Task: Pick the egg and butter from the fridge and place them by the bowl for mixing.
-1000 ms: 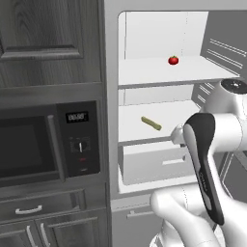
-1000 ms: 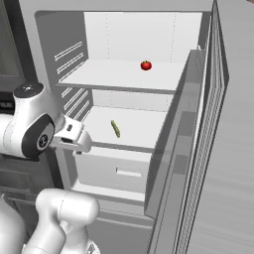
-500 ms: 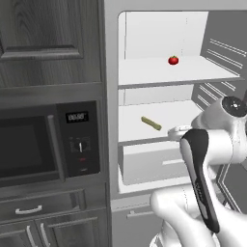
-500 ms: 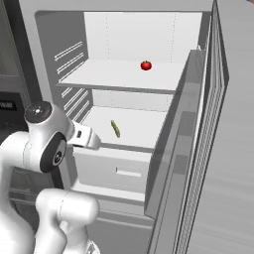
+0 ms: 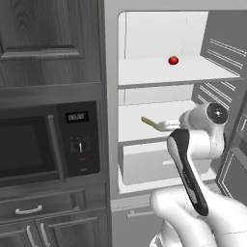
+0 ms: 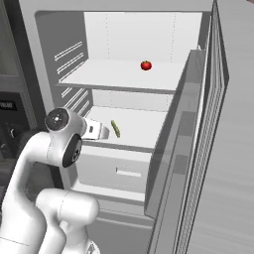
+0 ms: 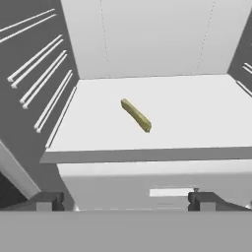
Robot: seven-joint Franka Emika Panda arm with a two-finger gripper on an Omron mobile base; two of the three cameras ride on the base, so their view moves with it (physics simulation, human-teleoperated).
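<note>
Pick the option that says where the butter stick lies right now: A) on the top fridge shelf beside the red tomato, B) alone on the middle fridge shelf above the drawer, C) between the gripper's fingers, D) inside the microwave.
B: the butter lies alone on the middle shelf above the drawer, with the open gripper short of it.
</note>
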